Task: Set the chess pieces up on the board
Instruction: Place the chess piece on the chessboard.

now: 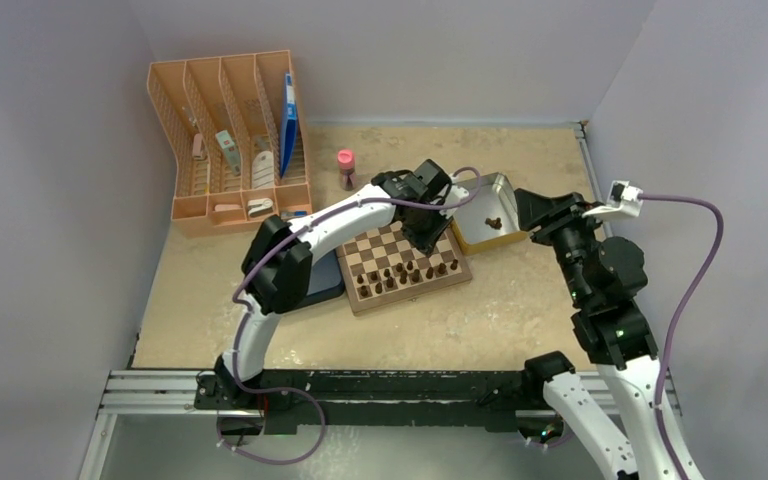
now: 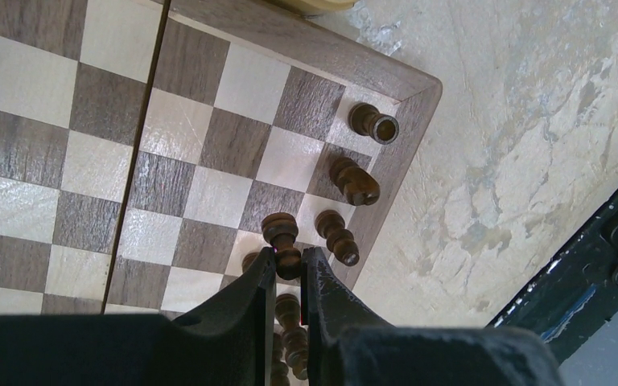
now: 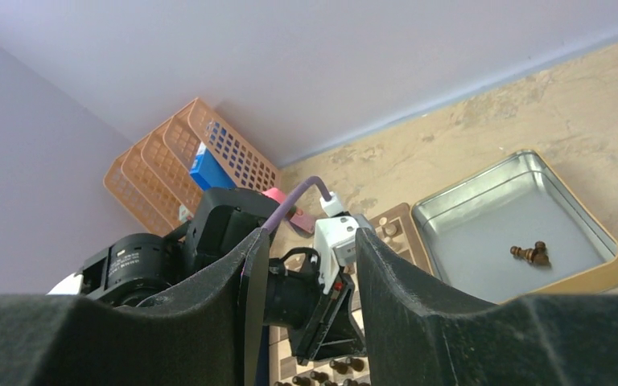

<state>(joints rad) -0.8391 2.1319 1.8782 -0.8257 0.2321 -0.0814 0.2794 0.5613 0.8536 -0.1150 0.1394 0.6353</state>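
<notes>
Left gripper (image 2: 290,257) pressed together on neck of dark pawn-like piece (image 2: 281,232), base poking past fingertips, over board (image 2: 406,96) near corner. Cannot tell if base touches square. Just beyond tips, along edge row: bishop-like piece (image 2: 339,235), knight (image 2: 355,182), rook (image 2: 373,124). Right gripper (image 3: 310,241) spread, empty. Ahead of it, tin tray (image 3: 475,233) with leftover dark pieces (image 3: 530,254). Likely light, stiff, smooth turned wood, tippy; pinch at narrow neck. No legible writing.

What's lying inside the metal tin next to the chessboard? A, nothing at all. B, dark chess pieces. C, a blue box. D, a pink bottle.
B: the right wrist view shows dark chess pieces lying on the floor of the metal tin, and nothing else is in it.
</notes>
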